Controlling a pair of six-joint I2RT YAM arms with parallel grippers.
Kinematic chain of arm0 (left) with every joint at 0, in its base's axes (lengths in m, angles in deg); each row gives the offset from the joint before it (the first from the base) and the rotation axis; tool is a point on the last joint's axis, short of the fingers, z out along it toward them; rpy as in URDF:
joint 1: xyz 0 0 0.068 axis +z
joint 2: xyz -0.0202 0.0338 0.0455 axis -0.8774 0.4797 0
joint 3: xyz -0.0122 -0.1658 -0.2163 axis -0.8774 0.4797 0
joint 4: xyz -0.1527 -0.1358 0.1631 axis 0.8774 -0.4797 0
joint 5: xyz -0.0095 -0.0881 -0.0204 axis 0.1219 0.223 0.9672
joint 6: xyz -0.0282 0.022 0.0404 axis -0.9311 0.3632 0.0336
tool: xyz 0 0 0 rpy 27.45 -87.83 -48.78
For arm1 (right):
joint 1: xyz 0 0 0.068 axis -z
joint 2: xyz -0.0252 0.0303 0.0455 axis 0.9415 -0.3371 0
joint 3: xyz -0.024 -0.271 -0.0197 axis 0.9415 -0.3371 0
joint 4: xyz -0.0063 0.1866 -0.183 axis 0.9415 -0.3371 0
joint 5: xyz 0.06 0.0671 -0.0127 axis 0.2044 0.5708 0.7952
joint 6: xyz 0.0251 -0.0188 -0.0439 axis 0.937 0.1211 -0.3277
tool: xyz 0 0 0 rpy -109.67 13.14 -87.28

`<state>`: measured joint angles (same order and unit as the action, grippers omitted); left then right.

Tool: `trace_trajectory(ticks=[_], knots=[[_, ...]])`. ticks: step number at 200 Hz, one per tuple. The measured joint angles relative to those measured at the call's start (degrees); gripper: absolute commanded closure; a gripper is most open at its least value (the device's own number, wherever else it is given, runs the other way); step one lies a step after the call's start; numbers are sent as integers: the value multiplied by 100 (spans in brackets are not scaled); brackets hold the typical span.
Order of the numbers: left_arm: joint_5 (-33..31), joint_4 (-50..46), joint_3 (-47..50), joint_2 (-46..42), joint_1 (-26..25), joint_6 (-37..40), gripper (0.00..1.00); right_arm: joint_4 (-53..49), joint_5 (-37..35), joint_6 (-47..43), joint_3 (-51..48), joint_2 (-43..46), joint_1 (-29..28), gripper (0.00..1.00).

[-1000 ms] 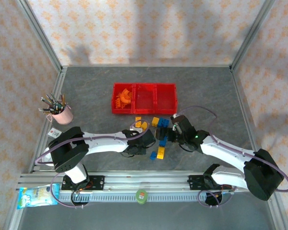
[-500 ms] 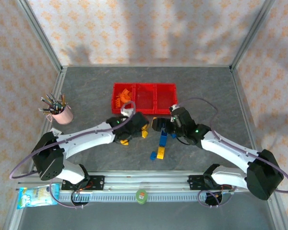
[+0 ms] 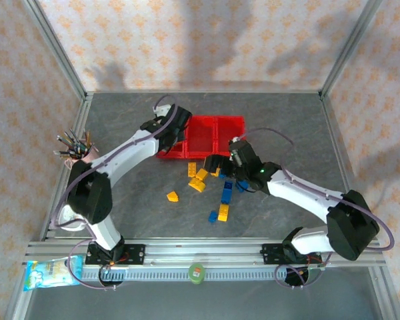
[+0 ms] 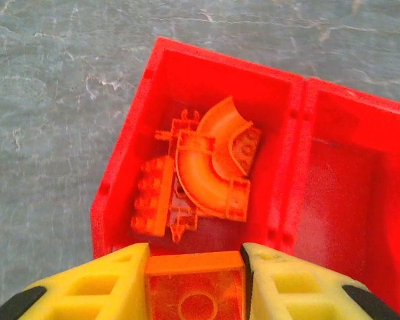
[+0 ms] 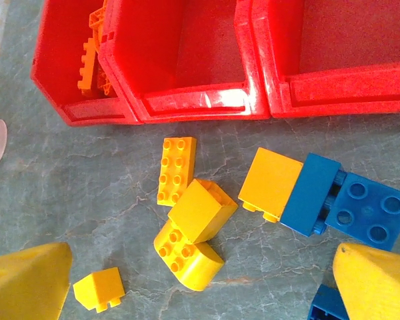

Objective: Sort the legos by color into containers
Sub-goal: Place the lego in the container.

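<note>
The left hand [image 4: 195,257] pinches one orange brick [image 4: 195,293] between its two fingers. Just ahead of that hand and below it sits the left red bin [image 4: 120,180], where other orange bricks [image 4: 210,167] lie in a heap. I think the hand holds its brick there so it can drop in with its own color. The right hand [image 5: 200,280] is spread wide and holds nothing. Under it, on the worktop [image 5: 67,180], lie yellow bricks [image 5: 195,210] and blue bricks [image 5: 363,212]. Ahead of this hand are the middle bin [image 5: 187,103] and the right bin [image 5: 347,83], likely waiting for those two colors.

Bright, even light; sharp — soft shadows
</note>
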<state>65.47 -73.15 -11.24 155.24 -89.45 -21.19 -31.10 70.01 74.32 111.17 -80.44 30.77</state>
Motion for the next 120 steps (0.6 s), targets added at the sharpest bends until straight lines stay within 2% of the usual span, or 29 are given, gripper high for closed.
trace_trajectory(ticks=[29, 60, 120], knots=[[0, 66, -610, 796, 240, 286, 63, 74, -35, 61, 4, -50, 0, 0], [24, 81, -1165, 1440, 321, 483, 51, 94, -74, 61, 52, -72, 0, 0], [208, -37, -1165, 1309, 389, 634, 42, 57, -118, -44, 149, -72, 20, 0]])
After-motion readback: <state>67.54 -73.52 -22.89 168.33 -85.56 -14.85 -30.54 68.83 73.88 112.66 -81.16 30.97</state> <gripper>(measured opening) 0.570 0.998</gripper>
